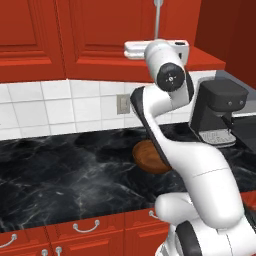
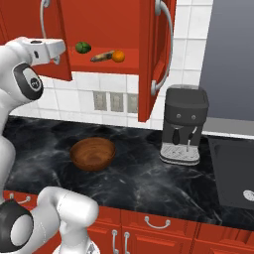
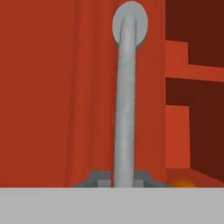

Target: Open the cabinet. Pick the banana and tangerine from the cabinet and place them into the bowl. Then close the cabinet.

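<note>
From the left base view we see our gripper (image 1: 159, 50) raised at the cabinet (image 1: 100, 35), the bowl (image 1: 148, 156) on the counter behind the arm. From the right, both doors stand open; the banana (image 2: 101, 57) and tangerine (image 2: 118, 56) lie together on the shelf. In the hand view our jaws clamp the silver handle (image 3: 125, 100).

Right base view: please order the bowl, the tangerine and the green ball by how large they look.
1. bowl, clearly largest.
2. green ball and tangerine: both small and about alike; I cannot rank them.
</note>
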